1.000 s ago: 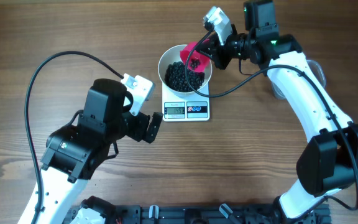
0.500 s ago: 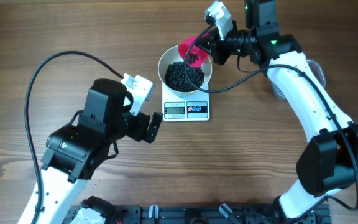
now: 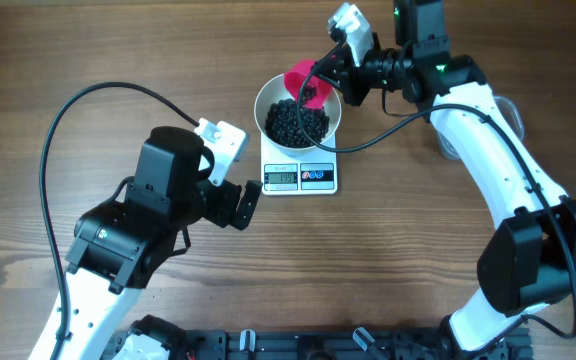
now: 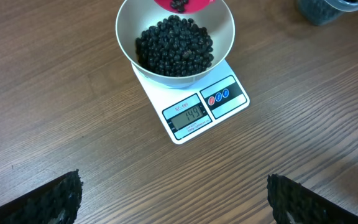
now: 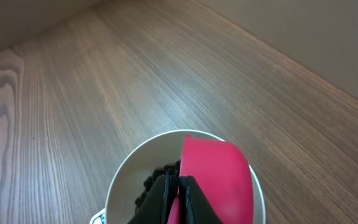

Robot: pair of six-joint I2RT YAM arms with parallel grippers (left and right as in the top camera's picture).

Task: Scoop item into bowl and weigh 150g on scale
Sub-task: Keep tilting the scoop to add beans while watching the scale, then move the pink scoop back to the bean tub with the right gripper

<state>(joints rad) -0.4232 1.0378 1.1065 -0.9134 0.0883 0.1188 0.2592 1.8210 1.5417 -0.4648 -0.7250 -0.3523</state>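
Right hand [image 3: 335, 72], clamped on the scoop [image 3: 301, 77], tips pellets [image 3: 296, 122] into the bowl [image 3: 261, 106]. Left hand [image 3: 240, 203] gapes. Next, barely a trickle.

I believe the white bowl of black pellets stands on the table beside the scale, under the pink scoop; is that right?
Not quite: the bowl stands on the scale, not beside it, as the left wrist view shows. The rest holds.

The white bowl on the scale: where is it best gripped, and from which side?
Pinch the rim of the bowl from above, on its left side in the overhead view. It looks too wide to span, and the pink scoop hangs over the opposite rim.
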